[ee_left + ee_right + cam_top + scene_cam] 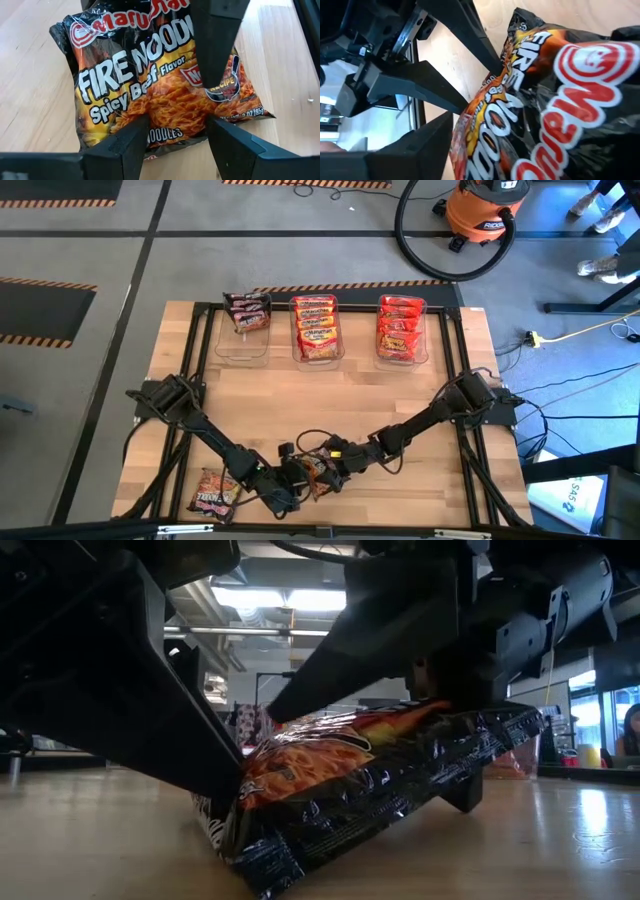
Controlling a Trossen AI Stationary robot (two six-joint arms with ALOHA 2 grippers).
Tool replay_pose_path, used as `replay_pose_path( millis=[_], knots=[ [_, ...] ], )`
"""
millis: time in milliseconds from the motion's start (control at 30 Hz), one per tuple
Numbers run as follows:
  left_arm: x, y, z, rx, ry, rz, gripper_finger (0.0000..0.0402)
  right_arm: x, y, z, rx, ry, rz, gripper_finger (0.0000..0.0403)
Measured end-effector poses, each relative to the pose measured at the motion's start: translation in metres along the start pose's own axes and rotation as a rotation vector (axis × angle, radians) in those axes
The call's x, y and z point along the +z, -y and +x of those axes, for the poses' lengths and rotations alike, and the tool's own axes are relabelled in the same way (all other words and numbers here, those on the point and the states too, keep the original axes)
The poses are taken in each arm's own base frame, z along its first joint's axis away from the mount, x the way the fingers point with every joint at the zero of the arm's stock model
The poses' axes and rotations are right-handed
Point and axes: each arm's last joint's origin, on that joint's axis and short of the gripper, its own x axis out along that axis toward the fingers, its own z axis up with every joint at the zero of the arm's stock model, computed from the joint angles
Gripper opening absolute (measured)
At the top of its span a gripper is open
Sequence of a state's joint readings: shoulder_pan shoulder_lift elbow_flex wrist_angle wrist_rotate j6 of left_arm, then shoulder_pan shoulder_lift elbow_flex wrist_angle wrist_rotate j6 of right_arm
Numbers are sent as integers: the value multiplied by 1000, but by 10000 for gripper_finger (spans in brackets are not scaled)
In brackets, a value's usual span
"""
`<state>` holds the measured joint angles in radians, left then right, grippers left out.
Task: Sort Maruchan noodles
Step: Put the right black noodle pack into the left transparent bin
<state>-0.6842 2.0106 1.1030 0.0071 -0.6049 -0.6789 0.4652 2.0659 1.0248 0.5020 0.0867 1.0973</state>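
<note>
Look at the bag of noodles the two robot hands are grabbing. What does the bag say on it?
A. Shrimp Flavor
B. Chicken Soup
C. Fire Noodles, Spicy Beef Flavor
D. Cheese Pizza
C. The left wrist view shows the dark bag of noodles with "Fire Noodles" and "Spicy Beef Flavor" printed in big letters across its front.

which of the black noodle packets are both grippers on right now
The black Fire Noodle packet at the table's near edge, between the left gripper and right gripper. The other loose packet lies alone; several more sit in the left tub.
</note>
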Motion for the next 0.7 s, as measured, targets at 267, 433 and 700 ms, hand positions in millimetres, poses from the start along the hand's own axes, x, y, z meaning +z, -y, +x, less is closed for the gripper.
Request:
replay_pose_path(
  millis=[267, 433, 700],
  knots=[
    [8, 0, -9, -39, -10, 59, 196, 1, -2, -1, 8, 2, -70, 171],
    [24, -5, -33, -103, -62, 77, 196, 4, -8, -3, 39, 20, -151, 132],
    [49, -22, -88, -98, -77, 104, 196, 16, -26, -19, 73, 56, -356, 143]
  ],
)
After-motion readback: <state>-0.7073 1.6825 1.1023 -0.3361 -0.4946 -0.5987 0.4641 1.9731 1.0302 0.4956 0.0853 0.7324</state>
